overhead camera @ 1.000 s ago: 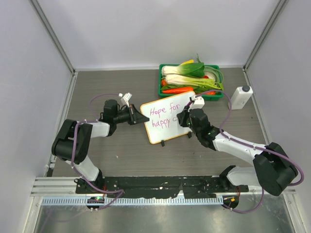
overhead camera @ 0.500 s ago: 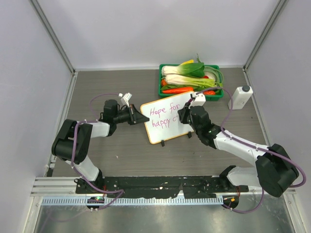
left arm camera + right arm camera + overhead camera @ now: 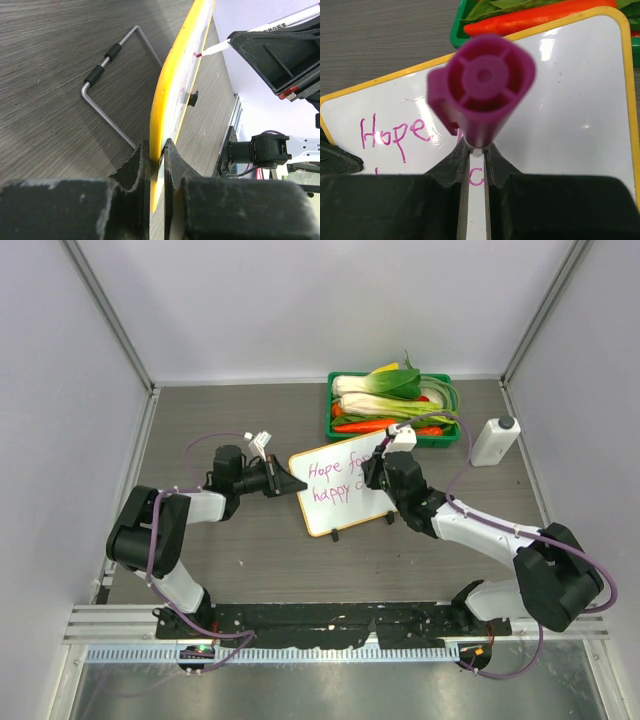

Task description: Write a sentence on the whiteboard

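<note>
On table (image 3: 250, 560), one whiteboard (image 3: 330, 512), left jaws clamping it, right jaws gripping one marker (image 3: 482, 90)

One each: whiteboard (image 3: 335, 512), marker (image 3: 482, 95), tray (image 3: 331, 412), bottle (image 3: 495, 441)

sentence (image 3: 335, 480): from above, the ends of both lines lie under the right pincer (image 3: 375, 472); only "Hope fo" and "happy c" show.
marker (image 3: 482, 95): in the right wrist view its blurred purple cap end hides its own tip and whatever follows "Hope".
second line: in that view, only a "c" shows between the fingers.
whiteboard (image 3: 170, 100): edge-on to the left wrist camera, its writing unreadable; near edge buried in the left pincer (image 3: 156, 155).
tray (image 3: 456, 25): cut off by the top edge.
</note>
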Robot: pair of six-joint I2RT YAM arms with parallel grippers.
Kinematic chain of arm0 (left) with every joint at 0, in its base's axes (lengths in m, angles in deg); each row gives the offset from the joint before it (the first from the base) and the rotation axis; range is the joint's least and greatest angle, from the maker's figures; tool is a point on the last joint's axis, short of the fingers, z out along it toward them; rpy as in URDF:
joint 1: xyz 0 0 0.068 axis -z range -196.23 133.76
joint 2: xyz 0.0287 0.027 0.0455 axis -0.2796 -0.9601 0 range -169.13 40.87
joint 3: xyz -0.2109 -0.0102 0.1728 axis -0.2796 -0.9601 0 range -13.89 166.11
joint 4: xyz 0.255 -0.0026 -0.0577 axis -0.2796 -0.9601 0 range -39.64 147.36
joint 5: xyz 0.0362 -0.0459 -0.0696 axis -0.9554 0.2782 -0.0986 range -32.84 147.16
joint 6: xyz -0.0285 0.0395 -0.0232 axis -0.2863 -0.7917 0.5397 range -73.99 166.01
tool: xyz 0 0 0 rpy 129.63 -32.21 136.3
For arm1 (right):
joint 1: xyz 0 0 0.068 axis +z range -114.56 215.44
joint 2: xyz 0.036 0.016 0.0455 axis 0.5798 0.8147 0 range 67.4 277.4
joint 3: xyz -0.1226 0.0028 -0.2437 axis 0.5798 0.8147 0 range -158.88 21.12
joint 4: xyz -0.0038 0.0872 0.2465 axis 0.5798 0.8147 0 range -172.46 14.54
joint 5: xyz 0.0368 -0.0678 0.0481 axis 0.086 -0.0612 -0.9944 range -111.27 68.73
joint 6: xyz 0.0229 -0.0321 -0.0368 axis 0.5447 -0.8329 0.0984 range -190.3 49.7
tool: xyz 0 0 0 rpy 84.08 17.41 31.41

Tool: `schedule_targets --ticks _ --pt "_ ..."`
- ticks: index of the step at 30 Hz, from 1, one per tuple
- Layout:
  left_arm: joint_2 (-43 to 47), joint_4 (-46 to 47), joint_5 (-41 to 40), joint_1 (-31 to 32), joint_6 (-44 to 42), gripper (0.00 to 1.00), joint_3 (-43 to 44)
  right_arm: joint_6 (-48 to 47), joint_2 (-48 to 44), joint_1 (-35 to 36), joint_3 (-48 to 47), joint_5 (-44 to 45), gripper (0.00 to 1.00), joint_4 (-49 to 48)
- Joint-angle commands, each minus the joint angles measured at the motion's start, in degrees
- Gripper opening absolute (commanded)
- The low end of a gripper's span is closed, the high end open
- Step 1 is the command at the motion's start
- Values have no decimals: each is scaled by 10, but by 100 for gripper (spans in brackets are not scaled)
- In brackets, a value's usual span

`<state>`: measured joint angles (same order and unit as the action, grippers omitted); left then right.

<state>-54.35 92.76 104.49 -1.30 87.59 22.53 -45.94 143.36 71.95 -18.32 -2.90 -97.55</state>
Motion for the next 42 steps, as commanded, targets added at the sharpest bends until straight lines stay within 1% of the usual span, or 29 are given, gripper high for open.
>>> schedule_targets --ticks 1,17,42 --pt "-19 -76 -75 -2 -53 0 -14 3 2 -2 -12 11 1 -20" --pt "-19 -76 -75 -2 -54 0 -14 18 -17 -2 44 -4 1 -17" --pt "-19 -76 -75 -2 -54 0 -13 28 -50 -1 81 -12 1 -6"
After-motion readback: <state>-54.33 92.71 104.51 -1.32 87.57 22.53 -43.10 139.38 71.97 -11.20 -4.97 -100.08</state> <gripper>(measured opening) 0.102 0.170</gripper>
